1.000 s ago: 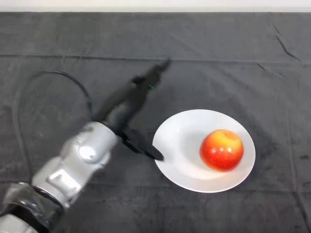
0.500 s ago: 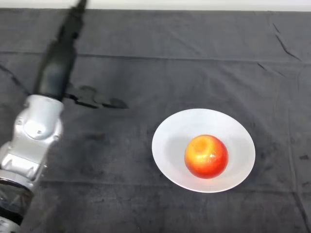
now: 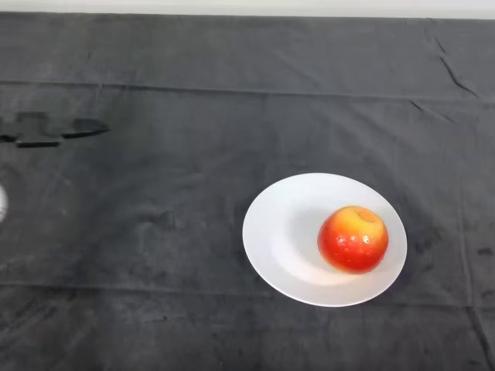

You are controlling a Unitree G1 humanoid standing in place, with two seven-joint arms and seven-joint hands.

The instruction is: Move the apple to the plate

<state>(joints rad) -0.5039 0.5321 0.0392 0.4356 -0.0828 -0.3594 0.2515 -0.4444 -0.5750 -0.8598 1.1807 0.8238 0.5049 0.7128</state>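
Resting on the white plate [image 3: 282, 247]: the apple [image 3: 353, 239].

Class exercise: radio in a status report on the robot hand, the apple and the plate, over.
Robot hand at far left edge, well away from the plate, fingers straight, holding nothing. Apple resting on white plate, right of its centre. Nothing in the way.

White plate [image 3: 282, 247] on dark-clothed table [image 3: 193, 294]

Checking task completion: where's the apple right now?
In the head view, the apple sits on the white plate, toward its right side, right of table centre.
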